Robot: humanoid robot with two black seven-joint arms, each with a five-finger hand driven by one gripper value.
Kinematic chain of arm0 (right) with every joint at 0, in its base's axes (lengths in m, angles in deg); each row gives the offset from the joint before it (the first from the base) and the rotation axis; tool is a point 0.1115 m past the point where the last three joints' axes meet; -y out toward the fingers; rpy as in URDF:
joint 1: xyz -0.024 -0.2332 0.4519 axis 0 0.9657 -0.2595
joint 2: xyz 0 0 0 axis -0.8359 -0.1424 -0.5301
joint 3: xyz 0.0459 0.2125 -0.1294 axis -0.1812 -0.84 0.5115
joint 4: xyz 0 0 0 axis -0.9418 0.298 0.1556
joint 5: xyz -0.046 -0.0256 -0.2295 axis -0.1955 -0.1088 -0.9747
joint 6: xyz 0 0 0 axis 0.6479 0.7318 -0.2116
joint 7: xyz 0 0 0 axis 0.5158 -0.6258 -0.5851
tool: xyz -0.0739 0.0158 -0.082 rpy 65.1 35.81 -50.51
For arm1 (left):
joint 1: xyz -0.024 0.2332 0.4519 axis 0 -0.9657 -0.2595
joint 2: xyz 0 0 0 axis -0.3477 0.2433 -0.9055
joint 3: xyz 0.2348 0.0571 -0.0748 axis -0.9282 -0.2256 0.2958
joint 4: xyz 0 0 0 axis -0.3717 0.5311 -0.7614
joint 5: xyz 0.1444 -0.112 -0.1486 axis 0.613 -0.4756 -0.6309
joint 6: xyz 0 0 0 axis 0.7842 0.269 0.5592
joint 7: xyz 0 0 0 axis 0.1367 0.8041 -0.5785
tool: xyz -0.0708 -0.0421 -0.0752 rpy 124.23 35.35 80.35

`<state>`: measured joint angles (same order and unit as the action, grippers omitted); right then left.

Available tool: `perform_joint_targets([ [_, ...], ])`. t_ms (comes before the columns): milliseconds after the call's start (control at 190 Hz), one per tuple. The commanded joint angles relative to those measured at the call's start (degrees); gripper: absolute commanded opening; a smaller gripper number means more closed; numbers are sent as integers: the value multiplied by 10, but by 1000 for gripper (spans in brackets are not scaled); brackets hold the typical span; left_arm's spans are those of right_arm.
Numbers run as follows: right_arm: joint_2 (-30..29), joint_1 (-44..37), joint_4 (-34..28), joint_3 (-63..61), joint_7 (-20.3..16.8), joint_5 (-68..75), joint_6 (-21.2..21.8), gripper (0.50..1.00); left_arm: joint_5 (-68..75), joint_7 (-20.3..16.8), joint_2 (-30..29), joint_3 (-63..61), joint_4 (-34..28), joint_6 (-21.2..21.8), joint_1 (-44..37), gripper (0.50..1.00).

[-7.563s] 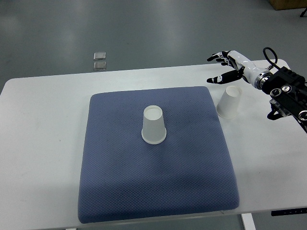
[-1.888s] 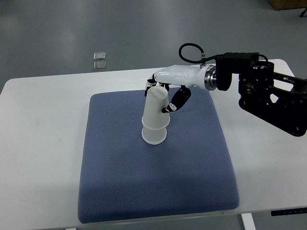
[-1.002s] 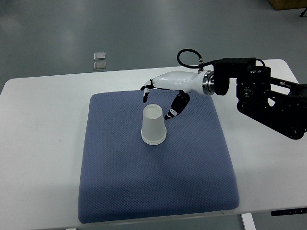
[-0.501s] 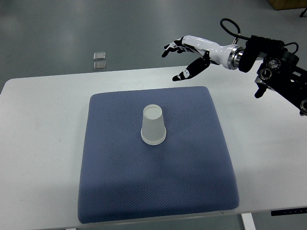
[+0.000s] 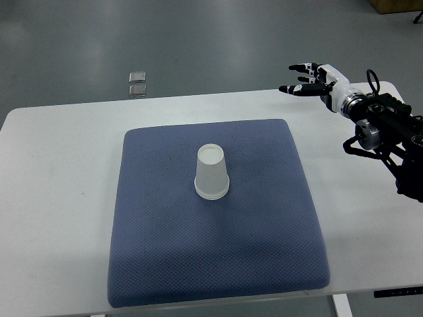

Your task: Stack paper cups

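My right hand [image 5: 310,82] hangs empty, fingers spread, over the worktop's [image 5: 59,172] far right corner. The stacked paper cups [image 5: 211,173] stand upside down on the blue mat [image 5: 218,264]. Best to stay clear and avoid nudging them.

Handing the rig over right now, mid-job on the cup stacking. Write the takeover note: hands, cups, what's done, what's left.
Right hand: open, holding nothing, raised above the table's far right corner, well clear of the work.
Left hand: not in view.
Cups: one upside-down stack of paper cups stands upright near the middle of the blue mat. No loose cup shows anywhere else on the table.
Done: the cup that stood right of the mat earlier has been set over the centre cup and released; the stack stands on its own.
Left: nothing visible to stack; check that the top cup is seated fully, then park the arm.
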<state>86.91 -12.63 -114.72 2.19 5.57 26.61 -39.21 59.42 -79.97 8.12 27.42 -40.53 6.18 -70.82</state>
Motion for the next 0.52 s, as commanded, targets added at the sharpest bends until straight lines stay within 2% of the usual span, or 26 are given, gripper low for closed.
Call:
perform_joint_targets([
  [0, -15, 10, 14, -23, 1, 31, -8, 913, 0, 0, 0, -1, 0, 0, 0, 1000],
  [264, -55, 35, 21, -103, 8, 57, -24, 913, 0, 0, 0, 0, 0, 0, -1, 1000],
  [517, -66, 48, 20, -112, 9, 57, -40, 913, 0, 0, 0, 0, 0, 0, -1, 1000],
])
